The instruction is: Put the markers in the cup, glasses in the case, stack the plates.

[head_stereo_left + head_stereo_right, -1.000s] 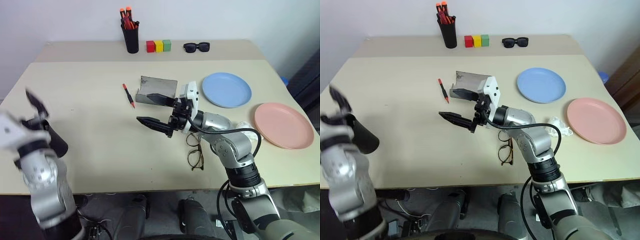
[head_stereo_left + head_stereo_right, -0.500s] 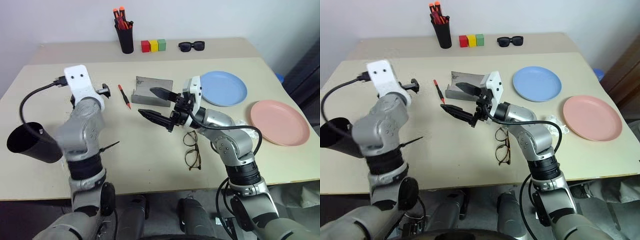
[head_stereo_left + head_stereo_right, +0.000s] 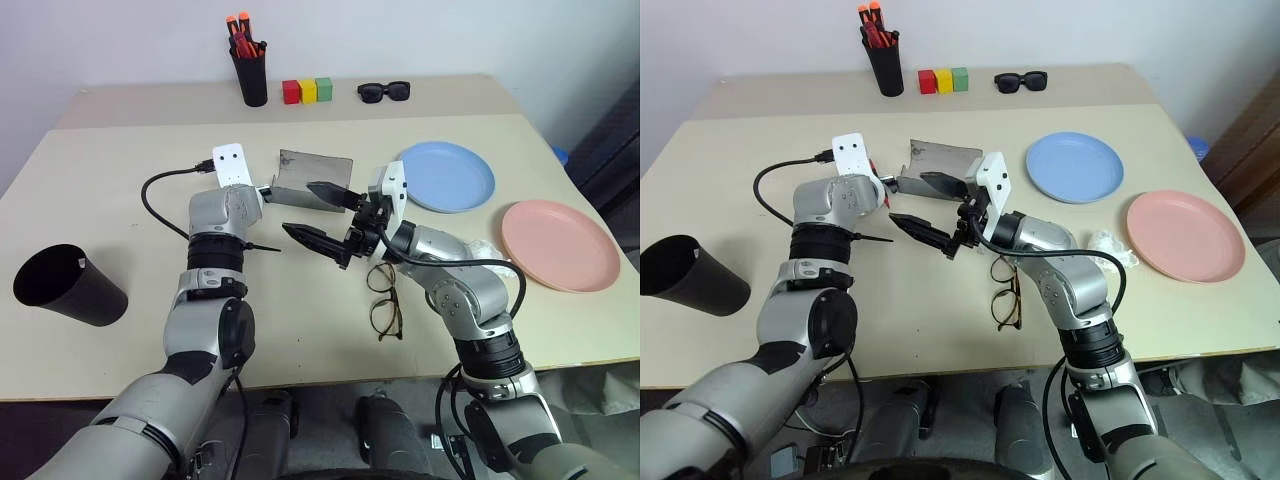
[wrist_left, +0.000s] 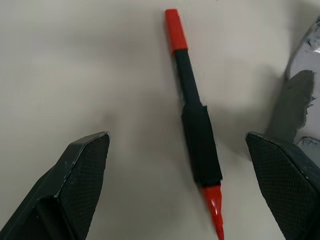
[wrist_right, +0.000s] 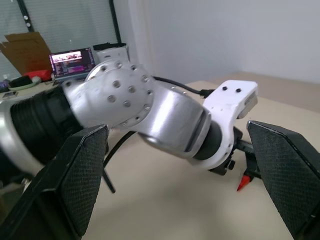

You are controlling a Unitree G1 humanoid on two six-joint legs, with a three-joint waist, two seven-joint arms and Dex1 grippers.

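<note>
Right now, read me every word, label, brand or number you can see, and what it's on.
No readable text anywhere.
Laptop screen: lit with something on it, too small and blurred to read.
Red marker, grey case, black cup, plates: no printing visible.

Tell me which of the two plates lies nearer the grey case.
The light blue plate. It lies just to the right of the grey case, while the salmon pink plate sits farther right, toward the table's near right edge.
</note>
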